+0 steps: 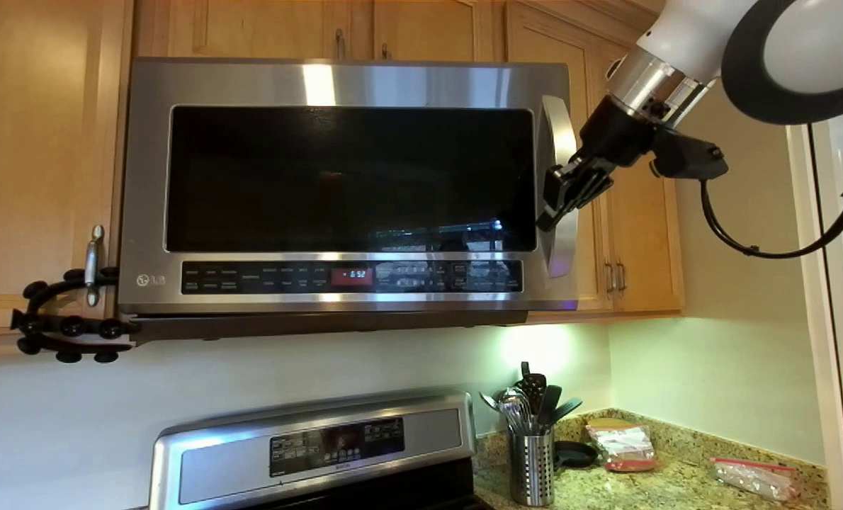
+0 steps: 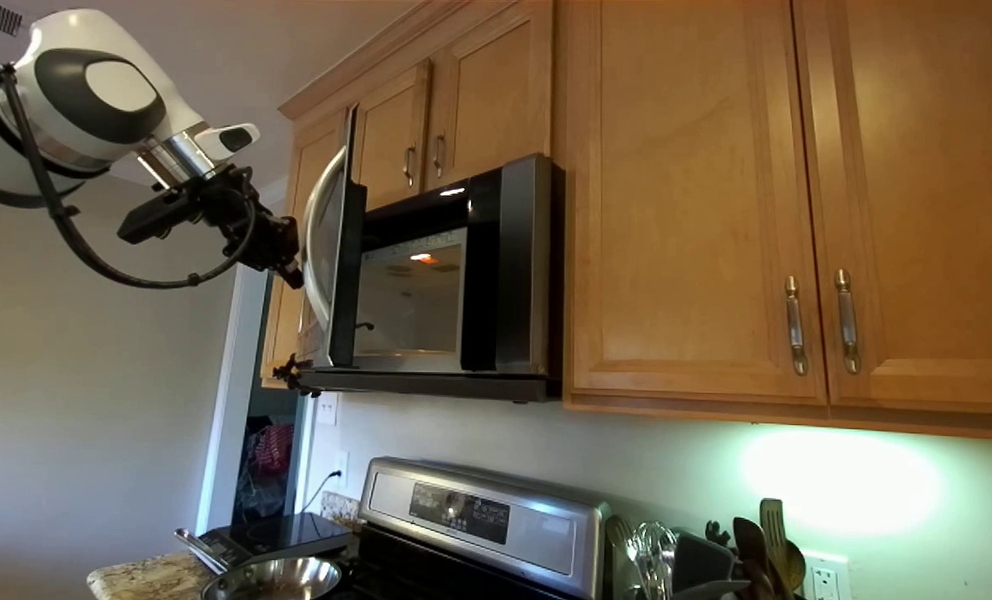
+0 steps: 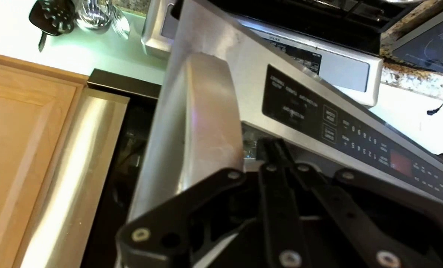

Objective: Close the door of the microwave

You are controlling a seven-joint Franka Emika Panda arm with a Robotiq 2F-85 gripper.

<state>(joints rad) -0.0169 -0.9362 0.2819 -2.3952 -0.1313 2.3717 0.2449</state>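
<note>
Black and nearest in the wrist view, the gripper (image 3: 271, 144) points toward the front of the microwave (image 2: 525, 275), its 2 jaws closed together just beside the curved steel handle (image 3: 214, 119); whether they touch it, I cannot tell. At the microwave's front, the door (image 2: 348, 267) stands ajar, its handle edge jutting from the microwave's body: brushed-steel frame (image 1: 428, 81), large glossy dark window (image 1: 351, 177), buttons (image 1: 251, 278) along the bottom, a lit reddish display (image 1: 351, 276).

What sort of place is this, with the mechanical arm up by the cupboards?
A kitchen, most likely in a home: a microwave is mounted above a stove, and cooking utensils stand beside the stove.
</note>
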